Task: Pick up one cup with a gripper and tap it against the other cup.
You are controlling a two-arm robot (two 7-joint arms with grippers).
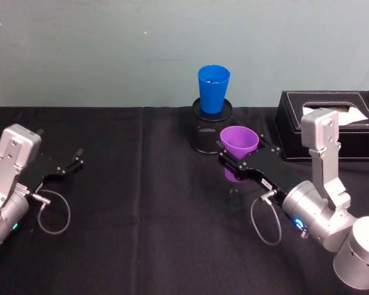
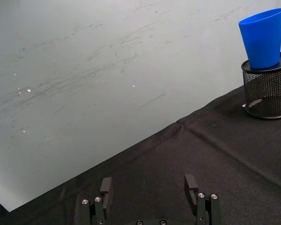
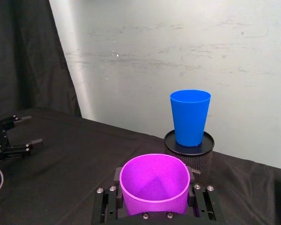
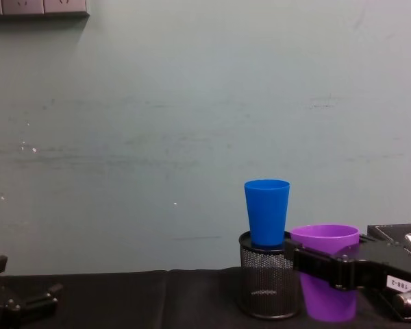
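Two hands work a black-draped table [image 1: 141, 209]. The left hand [image 1: 71, 163] sits low at the left, fingers apart. At centre, the blue cup [image 1: 213, 88] stands atop a black wire-mesh pen holder [image 1: 204, 138]. Just beside it, the right hand [image 1: 240, 157] reaches forward, clamped on the upright purple cup [image 1: 239, 141]. A black tissue box [image 1: 332, 126] stands at the right.

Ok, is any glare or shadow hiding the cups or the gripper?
Head view: even light, no glare on the purple cup or blue cup, but the right gripper nearly merges with the black cloth. Right wrist view: both cups evenly lit. Chest view: that gripper reads dark across the purple cup. Left wrist view: bright specks on the wall beyond the idle left gripper.
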